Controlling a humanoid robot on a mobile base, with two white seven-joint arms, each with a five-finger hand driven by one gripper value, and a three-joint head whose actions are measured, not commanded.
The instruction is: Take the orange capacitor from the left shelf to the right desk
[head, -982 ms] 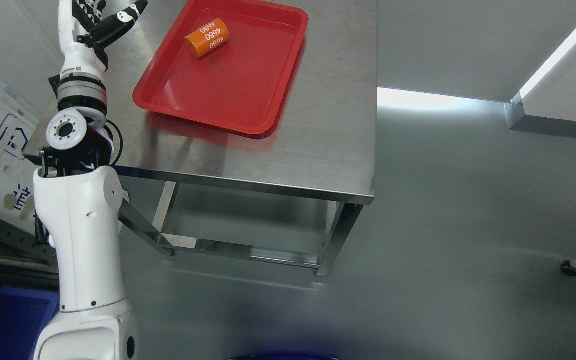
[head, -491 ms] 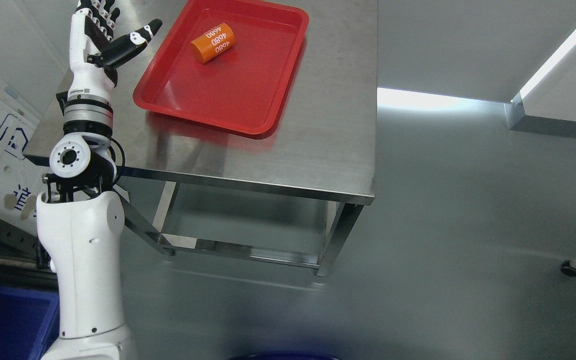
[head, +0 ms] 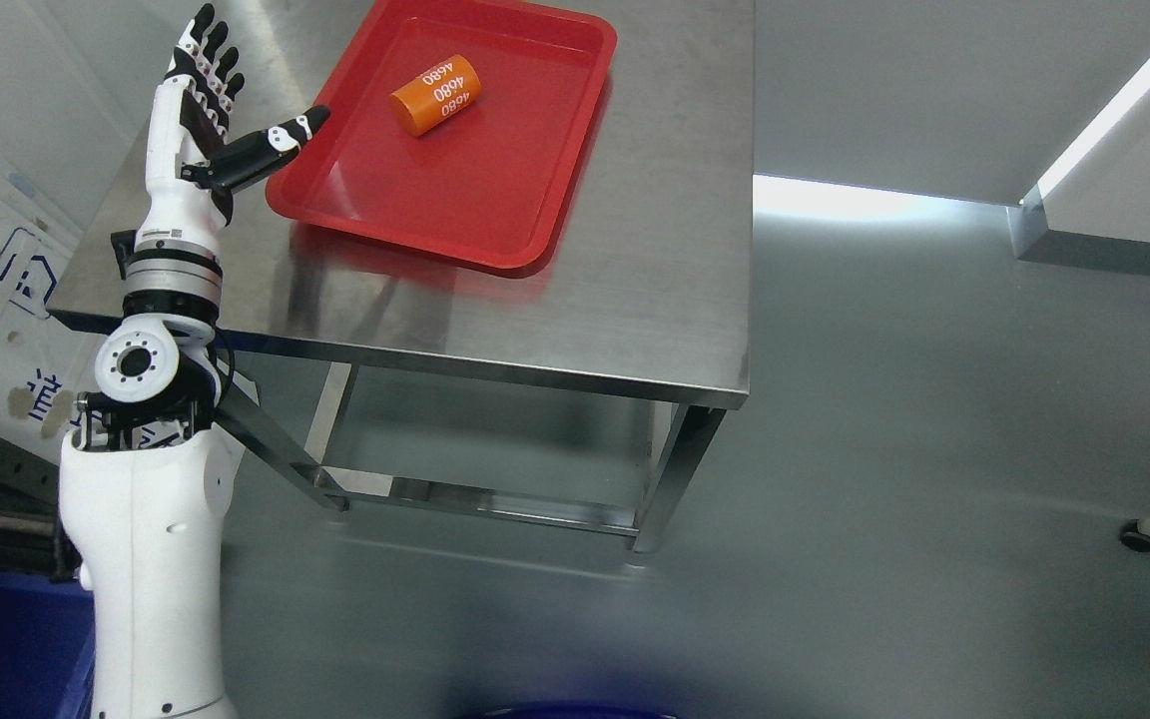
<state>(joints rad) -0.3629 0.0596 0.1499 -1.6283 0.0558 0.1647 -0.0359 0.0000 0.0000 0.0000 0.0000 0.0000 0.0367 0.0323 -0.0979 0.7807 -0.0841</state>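
The left arm is rising from the lower left of the head view, its white forearm standing nearly upright and bending at a round joint (a white disc ringed with small holes) before the slimmer wrist section is reaching upward. The left hand (head: 204,115) is holding nothing, palm turned to the right, four fingers (head: 208,45) extending straight up and close together, the thumb (head: 271,145) sticking out sideways to the right.
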